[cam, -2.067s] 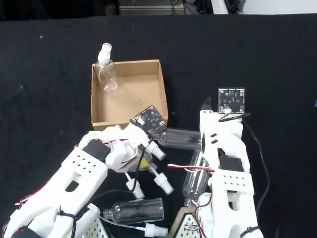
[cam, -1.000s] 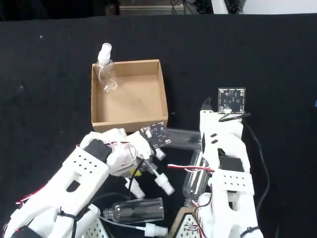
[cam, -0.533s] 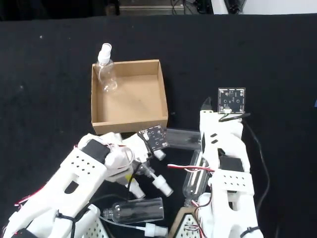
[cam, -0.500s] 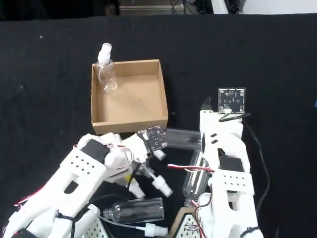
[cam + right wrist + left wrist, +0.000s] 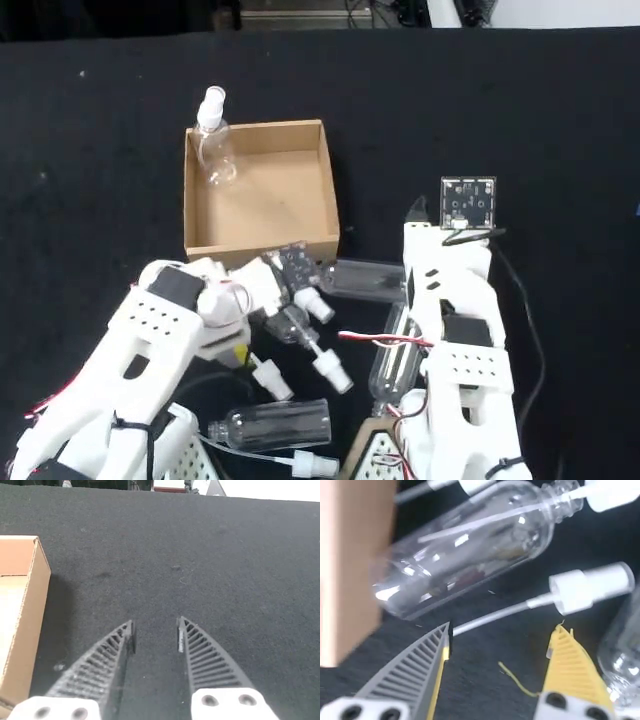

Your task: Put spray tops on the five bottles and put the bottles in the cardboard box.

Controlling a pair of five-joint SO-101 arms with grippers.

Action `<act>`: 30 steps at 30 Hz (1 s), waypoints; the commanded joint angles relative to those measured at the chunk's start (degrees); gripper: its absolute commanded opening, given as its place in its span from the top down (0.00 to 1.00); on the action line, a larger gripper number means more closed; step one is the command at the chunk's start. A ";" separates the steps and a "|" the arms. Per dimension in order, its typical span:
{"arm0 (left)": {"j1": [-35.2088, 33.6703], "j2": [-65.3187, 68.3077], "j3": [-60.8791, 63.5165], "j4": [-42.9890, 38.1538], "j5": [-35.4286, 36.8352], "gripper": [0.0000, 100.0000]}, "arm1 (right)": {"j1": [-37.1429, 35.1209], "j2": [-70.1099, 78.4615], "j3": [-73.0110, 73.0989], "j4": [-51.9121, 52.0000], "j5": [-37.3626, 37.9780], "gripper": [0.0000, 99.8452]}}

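Left end effector point(image 5: 504, 630) spread open, low over loose spray top point(image 5: 590, 587) beside cardboard box point(image 5: 260, 245); right end effector point(image 5: 155, 625) parted above counter point(image 5: 225, 555).

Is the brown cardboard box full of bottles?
No, the brown cardboard box holds just one clear plastic bottle with a white spray top in a corner, and the rest of its floor is bare.

Cardboard box point(image 5: 350, 570) blurred and cropped by the left wrist view's edge, clear bottle point(image 5: 625, 650) cut off there too, second bottle point(image 5: 390, 362) lying half hidden under the right arm point(image 5: 455, 330), third bottle's point(image 5: 362, 278) right end behind that arm.
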 commanded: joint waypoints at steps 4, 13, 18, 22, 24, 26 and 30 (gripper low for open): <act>3.91 -0.18 -12.79 2.29 2.55 0.71 | 2.90 2.77 -0.48 -3.87 0.09 0.88; 10.33 1.76 -7.34 -18.11 20.75 0.71 | 2.90 2.77 -0.31 -4.04 0.09 0.88; 10.33 7.21 -6.20 -26.02 28.13 0.71 | 2.81 2.77 -0.31 -4.04 0.26 0.88; 10.15 10.20 -6.20 -27.69 29.63 0.71 | 2.81 2.77 -0.31 -4.04 0.35 0.88; 9.71 10.90 -6.20 -27.43 29.63 0.71 | 2.81 2.77 -0.31 -4.04 0.44 0.88; 8.31 10.99 -5.58 -27.34 29.63 0.71 | 2.81 2.77 -0.31 -4.04 0.44 0.88; 5.23 10.99 -4.18 -26.81 29.63 0.71 | 2.81 2.77 -0.31 -4.04 0.44 0.88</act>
